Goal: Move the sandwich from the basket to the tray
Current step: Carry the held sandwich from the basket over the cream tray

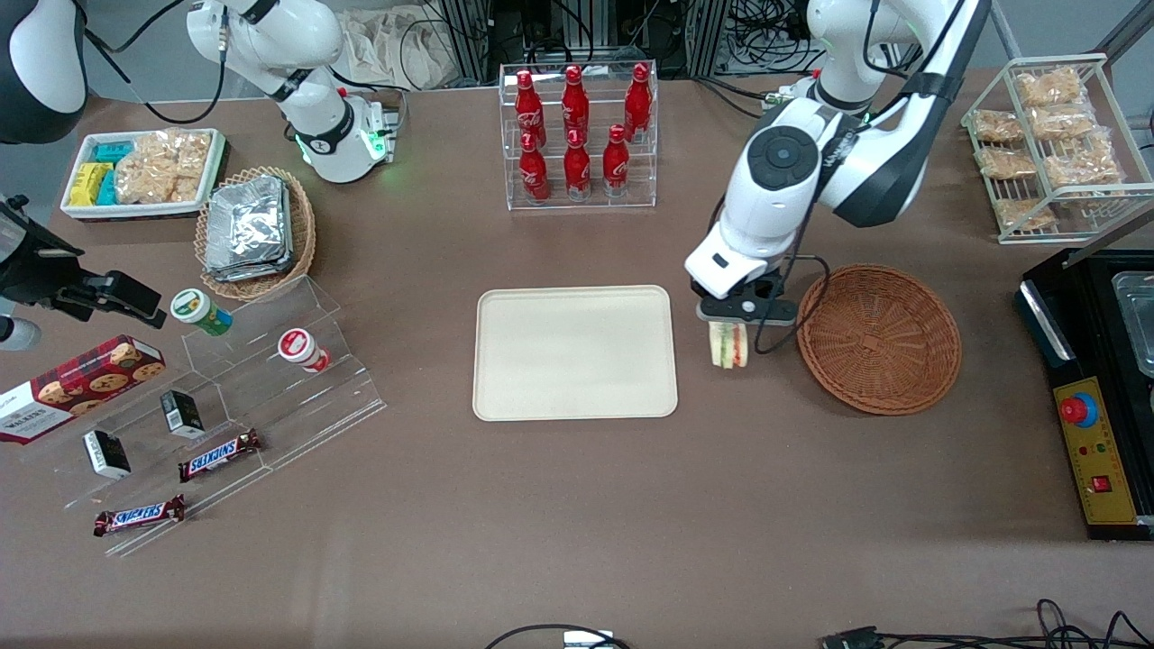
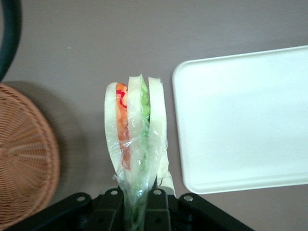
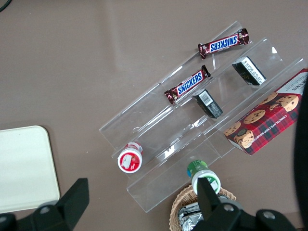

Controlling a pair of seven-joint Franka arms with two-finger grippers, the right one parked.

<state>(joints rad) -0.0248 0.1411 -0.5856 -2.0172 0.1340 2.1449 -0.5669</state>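
The sandwich (image 1: 728, 344), a clear-wrapped triangular wedge of white bread with orange, red and green layers, hung above the brown table (image 1: 577, 523), between the flat cream-beige rectangular tray (image 1: 574, 352) and the round reddish-brown wicker basket (image 1: 878, 337), touching neither. The left arm's black two-finger gripper (image 1: 745, 311) was pinching it at one end, with the fingers pressed against the bread from both sides, as the left wrist view showed.

At the table edge farthest from the front camera stood a clear acrylic rack (image 1: 580, 135) with six red Coca-Cola bottles (image 1: 575, 108). Toward the parked arm's end, on stepped clear acrylic shelves (image 1: 225, 406), lay two bars marked "SNICKERS" (image 1: 219, 455), two small black boxes (image 1: 183, 413), a green-lidded cup (image 1: 200, 311) and a red-lidded cup (image 1: 301, 349). Beside the shelves lay one red tartan cookie box marked "WALKERS" (image 1: 72, 388). A lighter wicker basket (image 1: 255, 231) held silver foil packets, and next to it stood a white tray of snack packets (image 1: 142, 171). At the working arm's end, a wire rack (image 1: 1053, 144) held bagged snacks.
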